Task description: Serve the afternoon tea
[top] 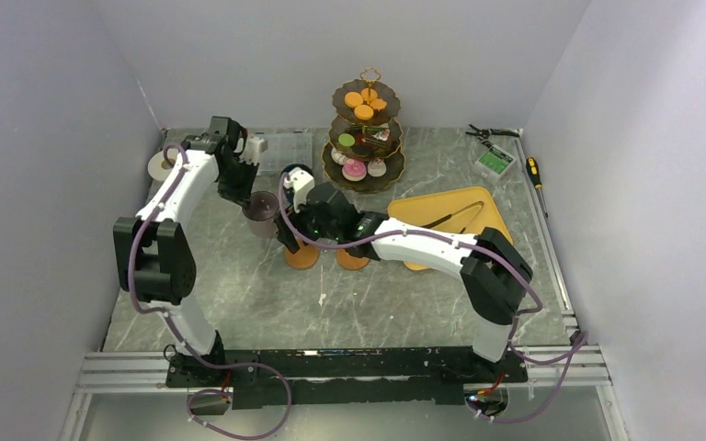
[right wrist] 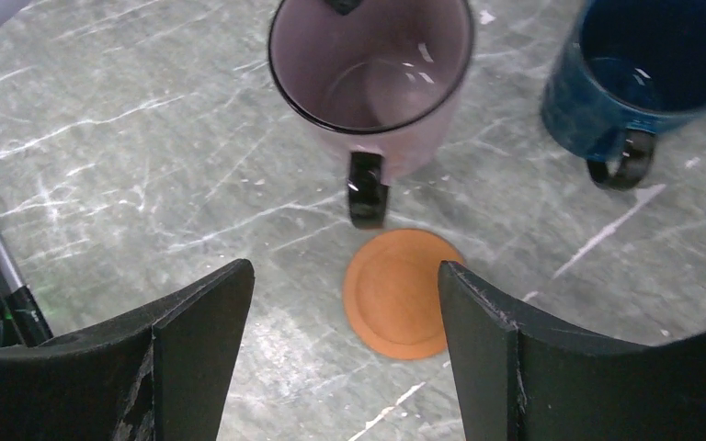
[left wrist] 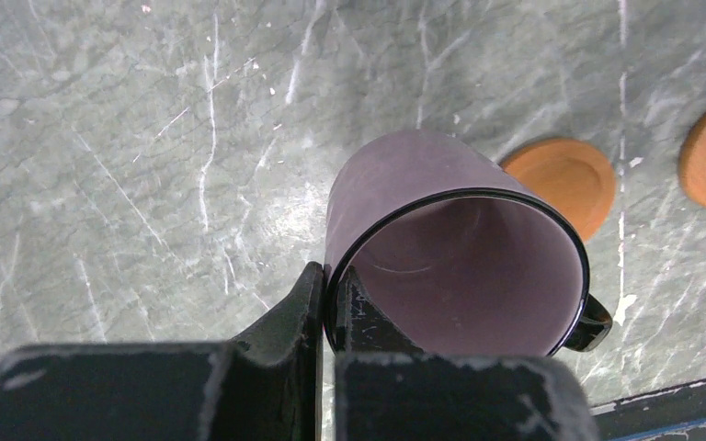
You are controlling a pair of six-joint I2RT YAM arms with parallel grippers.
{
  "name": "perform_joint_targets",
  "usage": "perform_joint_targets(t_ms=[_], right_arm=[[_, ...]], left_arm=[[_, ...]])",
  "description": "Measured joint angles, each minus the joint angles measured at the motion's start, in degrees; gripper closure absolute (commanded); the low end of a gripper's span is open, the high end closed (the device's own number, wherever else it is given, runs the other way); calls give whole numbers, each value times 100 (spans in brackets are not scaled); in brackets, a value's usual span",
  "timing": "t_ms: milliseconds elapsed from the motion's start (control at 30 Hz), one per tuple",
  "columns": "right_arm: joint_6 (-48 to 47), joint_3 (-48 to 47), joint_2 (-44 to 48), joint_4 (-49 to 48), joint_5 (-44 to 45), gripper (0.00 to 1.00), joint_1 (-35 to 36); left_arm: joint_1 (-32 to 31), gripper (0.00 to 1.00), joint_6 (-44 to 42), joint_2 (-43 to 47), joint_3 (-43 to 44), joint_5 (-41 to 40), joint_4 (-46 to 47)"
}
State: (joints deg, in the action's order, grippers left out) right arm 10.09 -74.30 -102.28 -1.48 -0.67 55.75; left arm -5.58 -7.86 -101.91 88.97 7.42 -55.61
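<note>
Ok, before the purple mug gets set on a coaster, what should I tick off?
1. Left claw pinches the purple mug by its rim: ok.
2. Mug empty: ok.
3. Coaster bare: ok.
4. Mug centred over that coaster: not ok, it is beside it.
5. Mug lifted off the table: cannot tell.
6. Right claw open, apart from the mug: ok.

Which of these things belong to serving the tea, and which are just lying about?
Belongs to the job:
- tiered stand and the sweets on it
- mauve mug
- navy mug
- two coasters

Just lying about:
- tape roll
- clear box
- pliers
- screwdriver
</note>
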Motion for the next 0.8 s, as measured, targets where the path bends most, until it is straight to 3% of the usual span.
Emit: perform_joint_targets(t_ms=[267,800], right_arm=[[-13,-350,-304,457,-94,30,120],[-90,-452,-516,728,319,59,144]], left_arm=[[-483,97,306,396,-61,-275,-57],[-780,97,474,697,-57,28,-518]])
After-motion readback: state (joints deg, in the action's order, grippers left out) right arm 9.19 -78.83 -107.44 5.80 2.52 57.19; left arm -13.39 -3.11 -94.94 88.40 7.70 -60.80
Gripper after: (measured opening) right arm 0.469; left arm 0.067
